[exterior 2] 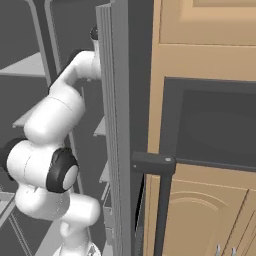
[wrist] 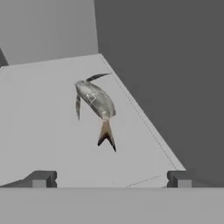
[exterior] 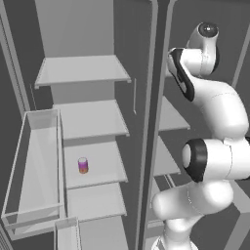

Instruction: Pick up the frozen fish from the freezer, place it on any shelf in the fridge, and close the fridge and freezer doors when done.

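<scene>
Pale freezer shelving [wrist: 39, 131] spreads under the two-finger gripper [wrist: 111, 178], whose dark tips stand spread wide with nothing between them. At twelve o'clock from them lies the small dark grey frozen fish [wrist: 97, 103], flat on the shelf, tail toward the gripper, near the grey side wall [wrist: 175, 65] at three o'clock. Farther out, the white arm [exterior: 215, 112] reaches into the narrower compartment; a purple-and-orange can [exterior: 83, 165] stands on a broad fridge shelf [exterior: 95, 166].

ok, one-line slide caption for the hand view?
Open gripper hovers short of the frozen fish lying on a pale freezer shelf, tail toward the fingertips.
</scene>
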Robot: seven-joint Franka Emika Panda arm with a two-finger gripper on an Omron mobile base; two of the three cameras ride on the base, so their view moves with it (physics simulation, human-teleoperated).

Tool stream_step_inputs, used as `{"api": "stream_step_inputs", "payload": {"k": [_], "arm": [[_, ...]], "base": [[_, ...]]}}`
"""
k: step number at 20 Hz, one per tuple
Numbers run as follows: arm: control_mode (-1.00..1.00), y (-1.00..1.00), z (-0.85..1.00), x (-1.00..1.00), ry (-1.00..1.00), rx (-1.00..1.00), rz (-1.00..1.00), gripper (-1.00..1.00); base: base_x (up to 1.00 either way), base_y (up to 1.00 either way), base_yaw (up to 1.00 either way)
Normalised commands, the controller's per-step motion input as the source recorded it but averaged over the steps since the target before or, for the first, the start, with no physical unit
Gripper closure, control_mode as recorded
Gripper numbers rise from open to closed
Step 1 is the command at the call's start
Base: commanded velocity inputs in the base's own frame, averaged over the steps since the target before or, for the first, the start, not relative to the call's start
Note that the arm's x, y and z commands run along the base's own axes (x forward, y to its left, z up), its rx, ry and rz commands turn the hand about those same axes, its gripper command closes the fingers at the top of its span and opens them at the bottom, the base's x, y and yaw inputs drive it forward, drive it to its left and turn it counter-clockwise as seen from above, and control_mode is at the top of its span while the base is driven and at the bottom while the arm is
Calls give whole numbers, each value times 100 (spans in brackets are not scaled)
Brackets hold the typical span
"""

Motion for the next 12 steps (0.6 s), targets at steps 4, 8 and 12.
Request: {"api": "stream_step_inputs", "payload": {"k": [4, 8, 12], "arm": [[-100, -11, -17, 80, 9, 6, -5, -100], [-100, -21, -21, 78, 11, 10, -4, -100], [-100, -33, -22, 71, 10, 7, -2, -100]], "base": [[0, 0, 0], [0, 0, 0], [0, 0, 0]]}}
